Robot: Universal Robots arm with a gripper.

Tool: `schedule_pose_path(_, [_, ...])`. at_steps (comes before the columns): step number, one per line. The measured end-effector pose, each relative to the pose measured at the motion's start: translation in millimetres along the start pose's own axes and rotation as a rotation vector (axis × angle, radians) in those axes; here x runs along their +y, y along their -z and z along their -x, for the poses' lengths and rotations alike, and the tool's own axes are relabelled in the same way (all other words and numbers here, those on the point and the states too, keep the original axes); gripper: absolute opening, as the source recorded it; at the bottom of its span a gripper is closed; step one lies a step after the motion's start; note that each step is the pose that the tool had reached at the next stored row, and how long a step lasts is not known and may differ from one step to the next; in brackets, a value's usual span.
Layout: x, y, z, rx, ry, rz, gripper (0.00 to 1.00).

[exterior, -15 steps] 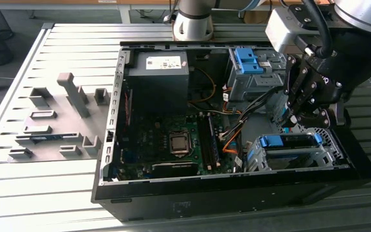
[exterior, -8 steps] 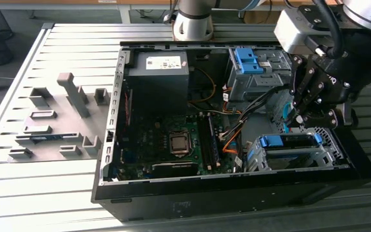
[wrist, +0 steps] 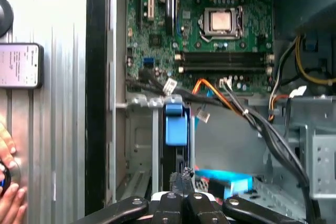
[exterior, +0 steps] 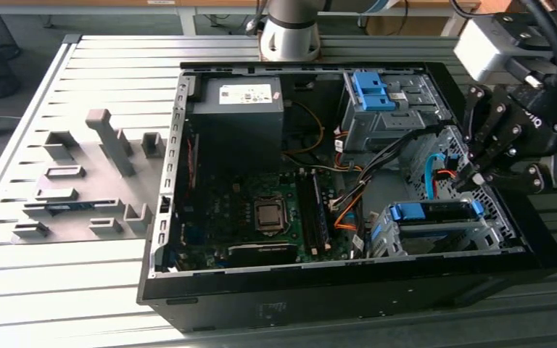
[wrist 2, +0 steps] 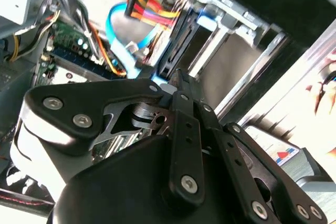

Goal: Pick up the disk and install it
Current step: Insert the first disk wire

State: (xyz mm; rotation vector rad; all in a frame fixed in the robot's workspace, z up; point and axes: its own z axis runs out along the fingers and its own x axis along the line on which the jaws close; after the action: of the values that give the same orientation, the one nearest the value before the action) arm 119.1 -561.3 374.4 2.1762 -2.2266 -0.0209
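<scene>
- The black gripper (exterior: 479, 176) hung at the right of the exterior view, above the drive cage in the open black computer case (exterior: 259, 308); its fingers (wrist: 185, 178) were pressed together and held nothing.
- The flat disk with blue plastic rails (exterior: 434, 212) sat in the lower-right cage.
- The orange and black cables (wrist: 231, 100) lay just beside it and could perhaps catch the fingers.
- A hand (wrist: 9, 203) at the lower left of the first wrist view was near the case, which I judged a risk.

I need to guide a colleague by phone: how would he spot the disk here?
Find the open black computer case. In its near corner on the exterior view's right, just below the hand, stands a metal cage; the disk is the dark slab in it, edged by a blue rail, unlike the other blue bracket in the farther cage.
</scene>
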Motion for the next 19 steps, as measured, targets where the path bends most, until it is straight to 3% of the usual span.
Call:
schedule_pose_path(4, [-9.5,-1.4,0.6,0.0001,0.007,0.0001,0.11])
schedule_pose_path(8, [-11.3,-2.9,0.7,0.0013,0.043,-0.0003,0.11])
schedule_pose_path(13, [-14.0,-3.9,7.7,0.0017,0.047,0.0006,0.11])
schedule_pose_path(19, [-17.0,-10.2,13.1,0.0013,0.050,0.0006,0.11])
